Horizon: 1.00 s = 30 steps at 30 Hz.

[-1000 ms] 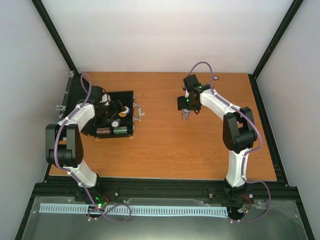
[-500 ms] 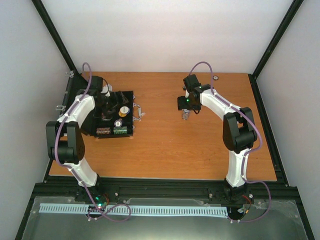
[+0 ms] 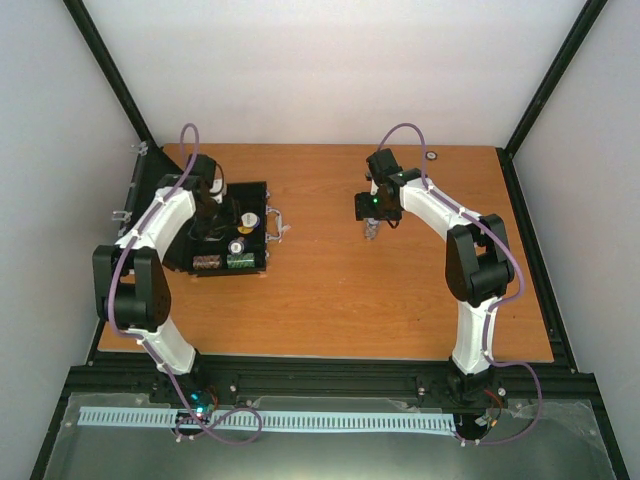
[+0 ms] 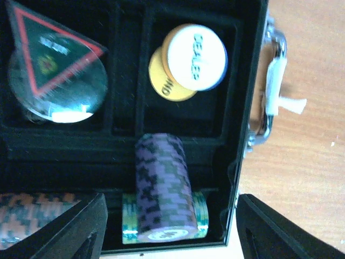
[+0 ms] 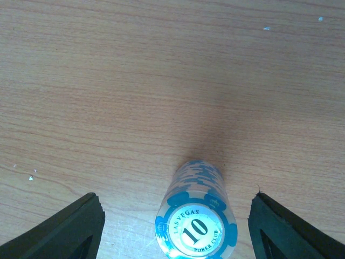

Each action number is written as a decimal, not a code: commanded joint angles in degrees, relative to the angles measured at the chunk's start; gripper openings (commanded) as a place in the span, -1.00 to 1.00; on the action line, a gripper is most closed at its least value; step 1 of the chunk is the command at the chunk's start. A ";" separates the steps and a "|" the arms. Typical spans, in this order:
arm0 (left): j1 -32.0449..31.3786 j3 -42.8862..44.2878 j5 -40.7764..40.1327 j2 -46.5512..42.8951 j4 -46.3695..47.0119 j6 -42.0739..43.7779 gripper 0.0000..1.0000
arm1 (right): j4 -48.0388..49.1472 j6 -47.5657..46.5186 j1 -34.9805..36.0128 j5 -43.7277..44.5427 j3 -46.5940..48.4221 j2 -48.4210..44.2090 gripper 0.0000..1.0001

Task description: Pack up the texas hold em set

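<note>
Left claw [image 4: 172, 231] shifted, disc [image 4: 195, 56] (DEALER), blue chips [image 5: 197, 216] — LAS VEGAS 10

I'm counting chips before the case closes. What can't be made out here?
Left wrist: orange chip stack, cut off by the left edge.
Left wrist: green chip stack, mostly behind the purple stack.
Left wrist: yellow disc, lettering covered by the white dealer disc.
Right wrist: blue chip stack, seen nearly end-on, count unreadable.
Top view: small round thing at the far edge of the table, too small.
</note>
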 commanded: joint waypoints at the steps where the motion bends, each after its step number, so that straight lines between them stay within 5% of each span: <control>1: -1.82 -1.94 1.75 -1.14 -0.56 1.05 0.38 | 0.91 -0.44 -0.13 0.70 -0.32 0.33 0.49; 20: -3.13 -3.50 -5.08 5.86 -1.19 4.19 0.32 | 0.46 -1.71 -0.69 1.27 -0.19 1.35 0.49; 30: -3.12 -4.97 -17.92 4.76 -4.10 6.23 0.31 | 0.57 -1.99 -1.19 0.82 0.01 2.06 0.49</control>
